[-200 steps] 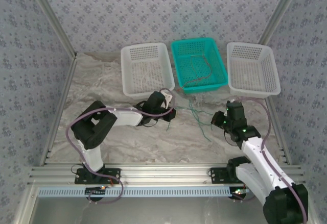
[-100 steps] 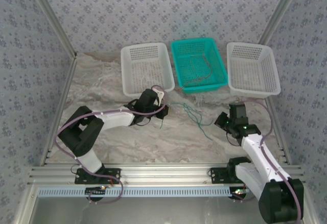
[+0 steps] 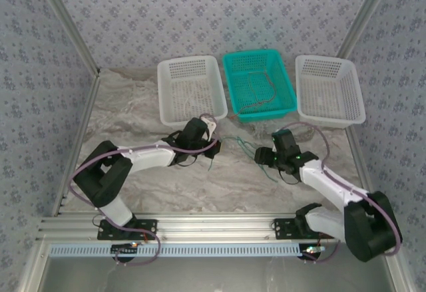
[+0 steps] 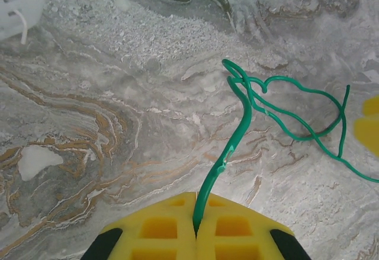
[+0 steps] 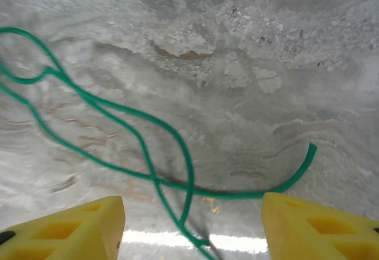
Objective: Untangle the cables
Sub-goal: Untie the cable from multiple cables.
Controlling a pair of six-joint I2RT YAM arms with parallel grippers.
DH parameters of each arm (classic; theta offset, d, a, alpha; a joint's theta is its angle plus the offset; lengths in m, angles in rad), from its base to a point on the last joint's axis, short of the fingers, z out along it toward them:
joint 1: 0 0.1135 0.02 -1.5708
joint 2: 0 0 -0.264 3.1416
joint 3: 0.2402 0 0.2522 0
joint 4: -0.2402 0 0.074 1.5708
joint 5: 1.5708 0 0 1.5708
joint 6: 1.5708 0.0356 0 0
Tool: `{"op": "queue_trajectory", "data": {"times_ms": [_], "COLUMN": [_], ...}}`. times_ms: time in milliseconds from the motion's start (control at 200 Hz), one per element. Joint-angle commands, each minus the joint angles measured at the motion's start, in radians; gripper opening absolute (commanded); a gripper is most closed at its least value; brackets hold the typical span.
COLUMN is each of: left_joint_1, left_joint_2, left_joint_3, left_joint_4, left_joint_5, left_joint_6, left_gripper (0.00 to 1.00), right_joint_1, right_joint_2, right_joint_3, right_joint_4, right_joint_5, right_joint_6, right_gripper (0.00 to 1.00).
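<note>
Left arm (image 3: 150, 152) and right arm (image 3: 323, 180): white shells, black joints, thin purple cables (image 3: 307, 124) looped alongside; yellow, grid-moulded finger pads (image 4: 160, 231), black-edged.

Thin green cables (image 4: 244, 115), loosely tangled loops

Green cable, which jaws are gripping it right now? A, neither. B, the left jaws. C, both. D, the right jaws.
B: in the left wrist view the left jaws are shut on the green cable, while the right jaws stand wide open, clamping nothing.
</note>
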Motion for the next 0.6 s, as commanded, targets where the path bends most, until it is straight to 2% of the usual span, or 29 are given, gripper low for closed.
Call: {"op": "queue_trajectory", "data": {"times_ms": [0,65,190,255,400,595], "left_joint_1": [-0.006,-0.005,-0.004,-0.004,0.016,0.088], "left_joint_2": [-0.043,-0.059,-0.092,-0.118,-0.198,-0.282], "left_joint_3": [0.020,0.015,0.004,0.004,-0.015,-0.040], "left_joint_4": [-0.023,-0.028,-0.050,-0.086,-0.158,-0.297], "left_joint_5": [-0.015,-0.023,-0.060,-0.090,-0.141,-0.218], "left_joint_6": [0.019,0.019,0.022,0.028,0.057,0.087], "left_gripper": [0.00,0.00,0.00,0.00,0.00,0.00], "right_joint_1": [0.035,0.049,0.052,0.047,0.002,-0.065], "right_joint_2": [0.084,0.126,0.174,0.167,0.119,0.032], "right_joint_3": [0.044,0.047,0.062,0.061,0.032,-0.038], "right_joint_4": [0.034,0.064,0.036,0.008,-0.025,0.027], "right_joint_5": [0.076,0.071,0.151,0.206,0.262,0.262], "right_joint_6": [-0.006,-0.009,0.012,0.040,0.061,0.077], "right_gripper": [0.57,0.50,0.15,0.06,0.00,0.00]}}
